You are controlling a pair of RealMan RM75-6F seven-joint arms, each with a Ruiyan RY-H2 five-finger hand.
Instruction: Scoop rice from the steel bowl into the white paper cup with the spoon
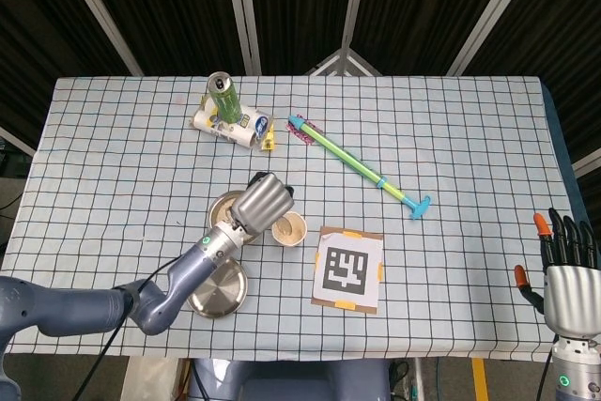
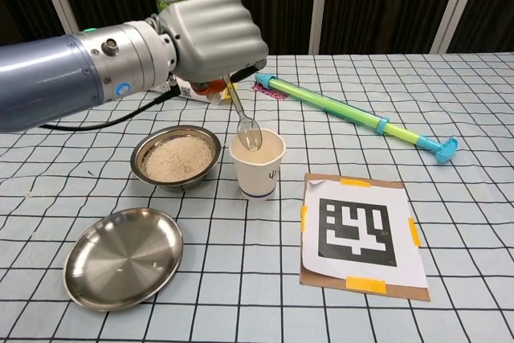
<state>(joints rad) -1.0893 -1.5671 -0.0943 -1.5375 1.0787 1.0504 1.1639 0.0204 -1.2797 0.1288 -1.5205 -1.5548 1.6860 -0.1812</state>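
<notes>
My left hand (image 2: pixel 215 38) (image 1: pixel 261 202) grips a clear plastic spoon (image 2: pixel 243 120), fingers closed around its handle. The spoon slants down to the right, its bowl at the rim of the white paper cup (image 2: pixel 258 165) (image 1: pixel 289 229). Some rice shows inside the cup. Just left of the cup stands the steel bowl (image 2: pixel 176 156) with rice in it; in the head view my hand covers most of that steel bowl (image 1: pixel 225 208). My right hand (image 1: pixel 568 274) hangs off the table's right front corner, fingers apart and holding nothing.
An empty steel plate (image 2: pixel 123 255) lies at the front left. A marker card (image 2: pixel 359 233) sits right of the cup. Further back lie a green and blue toy stick (image 2: pixel 353 114), a green can (image 1: pixel 223 99) and a white packet (image 1: pixel 228 125).
</notes>
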